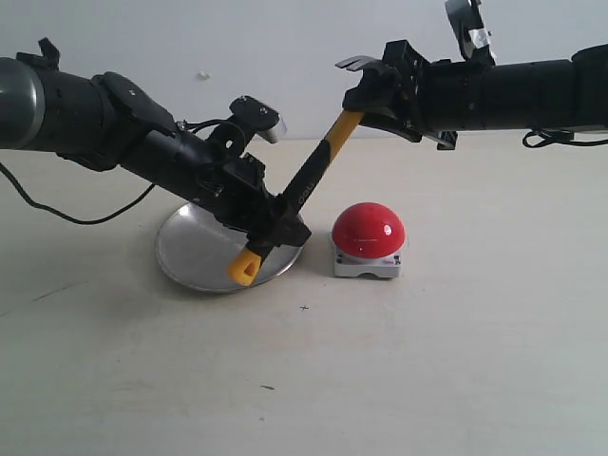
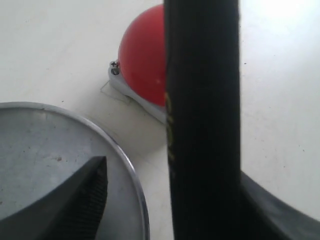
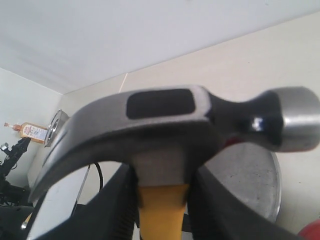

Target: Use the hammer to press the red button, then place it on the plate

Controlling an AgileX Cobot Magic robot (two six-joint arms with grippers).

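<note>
Two arms on one hammer [image 1: 313, 180] here, slanted across the middle, head up on the right, yellow loop down on the left. The right gripper [image 1: 369, 95] is pinched on the yellow neck just under the head; its wrist view shows dark jaws pressed in on either side. The left gripper [image 1: 280, 223] sits low on the handle, and it's spread: from its wrist, one finger [image 2: 75, 200] stands clear of the black grip with plate showing between, so nothing is clamped there. The right arm carries the load, then. The loop end hangs at the near rim of the plate [image 1: 185, 256], though whether it touches I can't tell. The button [image 1: 369, 231] sits just beside the plate, right of the handle, with nothing on it. This reads as a hand-over between the arms; whether the press is done can't be told from here. Next, the left needs to close on the handle without knocking it. Then it's the left arm's job: head down square on the dome if the press is owed, otherwise lay the hammer flat across the plate.
</note>
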